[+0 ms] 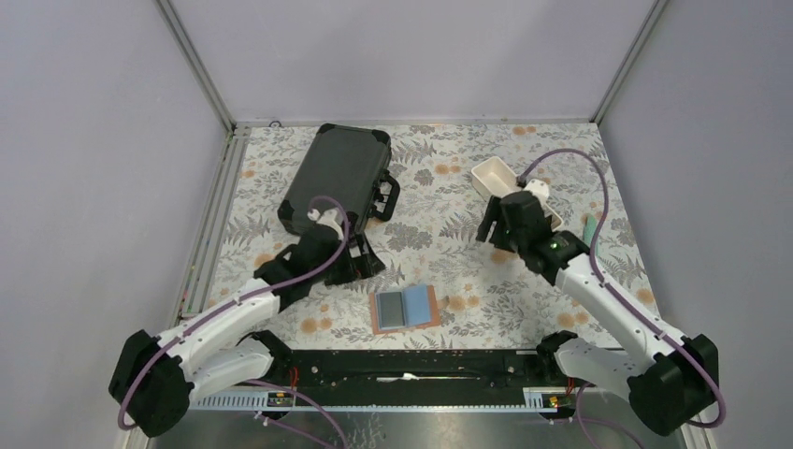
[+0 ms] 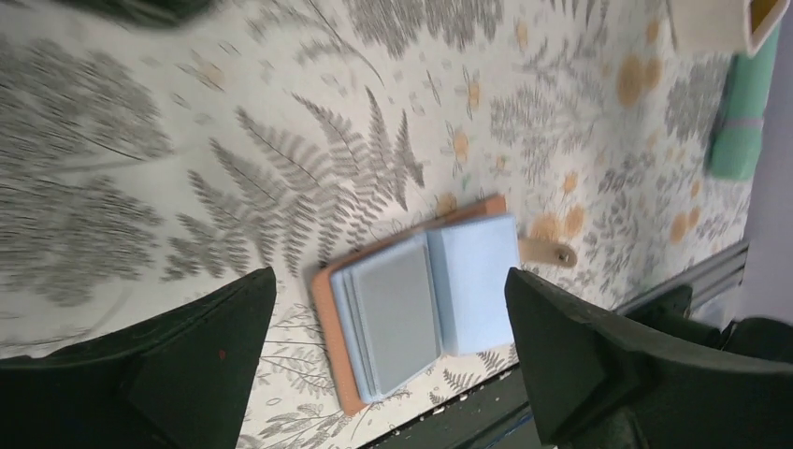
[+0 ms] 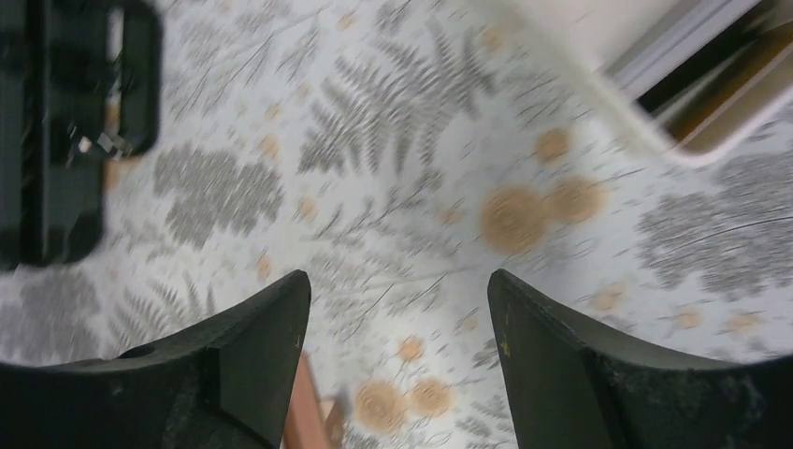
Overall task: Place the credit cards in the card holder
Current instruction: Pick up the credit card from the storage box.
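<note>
Card holder (image 1: 404, 309) lay open on the surface (image 1: 430, 253), just beside the left jaws and well apart from the right jaws, which we saw near the white tray (image 1: 494, 175). Both jaws stood spread wide, gripping nothing. We couldn't confirm that the grey rectangle (image 2: 397, 313) in its pocket was a credit card, and the right wrist view was blurred.

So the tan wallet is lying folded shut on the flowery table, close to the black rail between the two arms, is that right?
Not quite. The wallet is lying open, not folded shut, with its pale blue inside facing up; the left wrist view shows this clearly. The rest is as you said: it lies on the flowery table, close to the black rail.
</note>
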Robot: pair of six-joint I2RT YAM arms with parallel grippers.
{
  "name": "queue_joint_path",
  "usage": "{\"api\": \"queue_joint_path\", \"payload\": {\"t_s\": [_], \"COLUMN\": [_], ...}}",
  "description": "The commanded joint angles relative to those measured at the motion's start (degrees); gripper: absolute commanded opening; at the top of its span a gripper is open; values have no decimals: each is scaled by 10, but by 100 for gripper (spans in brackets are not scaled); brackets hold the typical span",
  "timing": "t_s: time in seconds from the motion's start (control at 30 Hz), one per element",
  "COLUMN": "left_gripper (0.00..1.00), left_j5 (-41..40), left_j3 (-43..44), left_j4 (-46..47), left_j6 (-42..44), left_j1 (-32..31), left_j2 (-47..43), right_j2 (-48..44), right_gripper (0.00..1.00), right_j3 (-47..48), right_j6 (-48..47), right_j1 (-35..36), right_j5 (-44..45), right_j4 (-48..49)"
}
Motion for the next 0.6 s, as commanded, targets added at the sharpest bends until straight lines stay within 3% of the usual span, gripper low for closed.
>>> {"api": "queue_joint_path", "payload": {"t_s": [0.0, 0.13, 0.23, 0.37, 0.57], "left_gripper": [99, 99, 99, 99, 99], "left_j5": [56, 62, 44, 10, 2], "left_j3": [99, 182, 206, 193, 189], "left_j4": [-112, -210, -225, -216, -219], "left_j6": [114, 209, 247, 269, 281], "left_j1": [96, 183, 239, 273, 286], "left_j2": [-40, -45, -49, -51, -55], "right_j2": [29, 69, 94, 123, 164], "right_gripper": [76, 65, 54, 42, 38], "right_j3": [62, 89, 92, 95, 88], "right_j6": [-76, -87, -87, -83, -76], "right_j1": [-102, -186, -227, -263, -300], "right_j5": [0, -8, -12, -6, 18], "right_j4": [-39, -34, -21, -11, -1]}}
